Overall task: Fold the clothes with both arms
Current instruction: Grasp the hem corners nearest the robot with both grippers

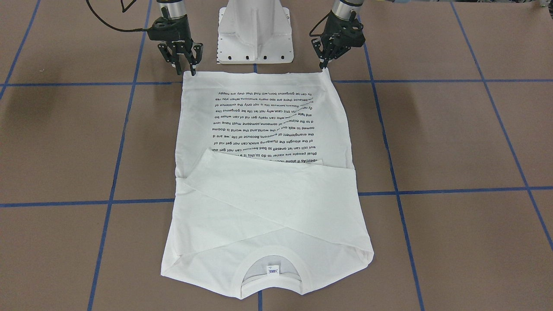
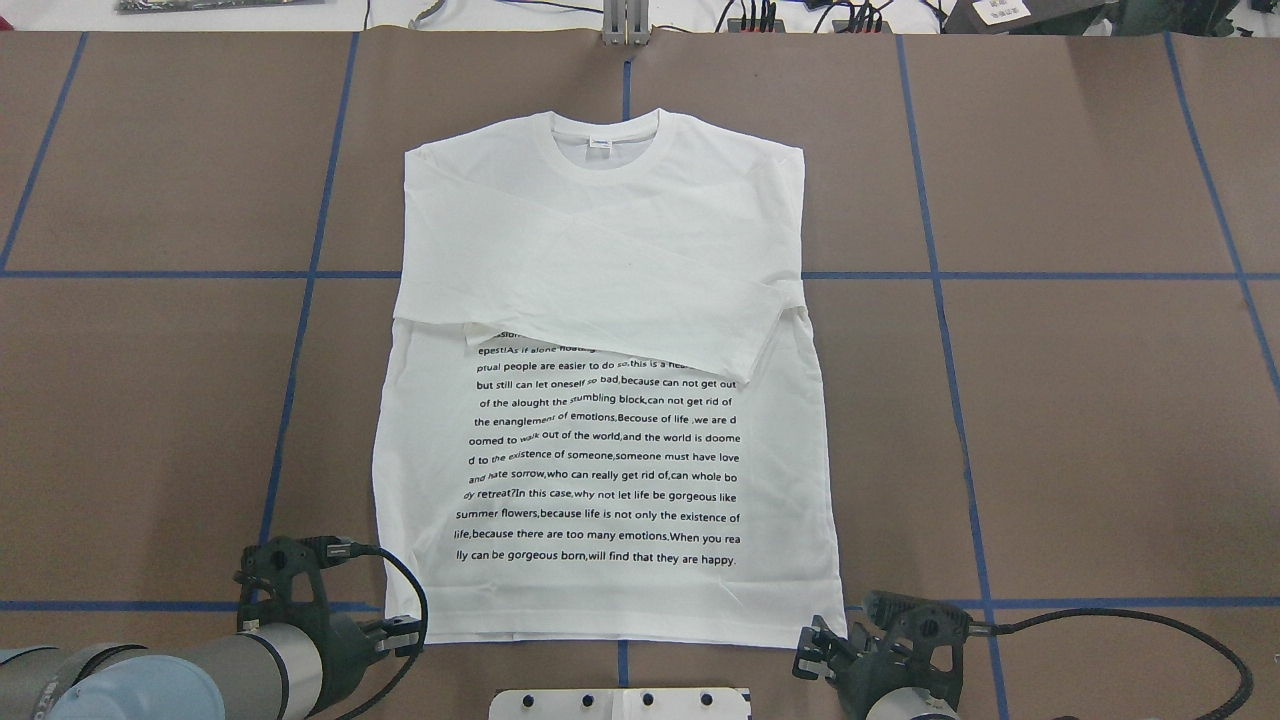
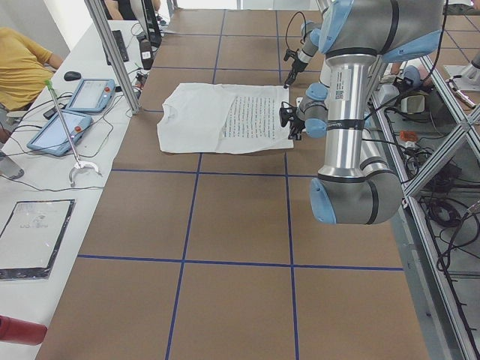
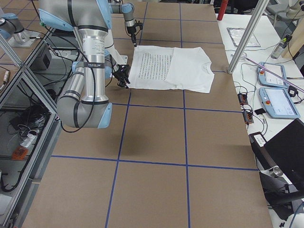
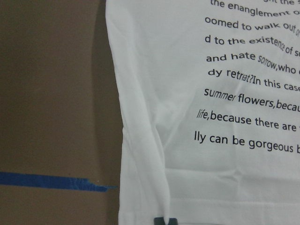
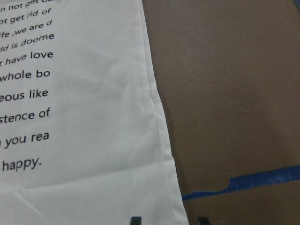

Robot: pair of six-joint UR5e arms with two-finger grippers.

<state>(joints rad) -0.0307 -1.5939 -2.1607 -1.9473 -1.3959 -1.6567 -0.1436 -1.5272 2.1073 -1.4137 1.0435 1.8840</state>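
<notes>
The white T-shirt [image 1: 268,194] lies flat on the brown table, text side up, both sleeves folded across the chest, collar away from the robot. It also shows in the overhead view [image 2: 600,220]. My left gripper [image 1: 324,65] is at the hem's left corner [image 2: 405,632]. In the left wrist view [image 5: 164,220] its tips are together on the hem fabric [image 5: 211,164]. My right gripper [image 1: 186,71] is open at the hem's right corner [image 2: 812,655]. In the right wrist view [image 6: 168,220] its tips stand apart, straddling the shirt's edge [image 6: 84,140].
The white pedestal mount [image 1: 255,34] stands just behind the hem, between the two grippers. Blue tape lines [image 2: 1000,275] cross the brown table. A side table with tablets [image 3: 71,112] and a seated person [image 3: 22,67] lies beyond the collar end.
</notes>
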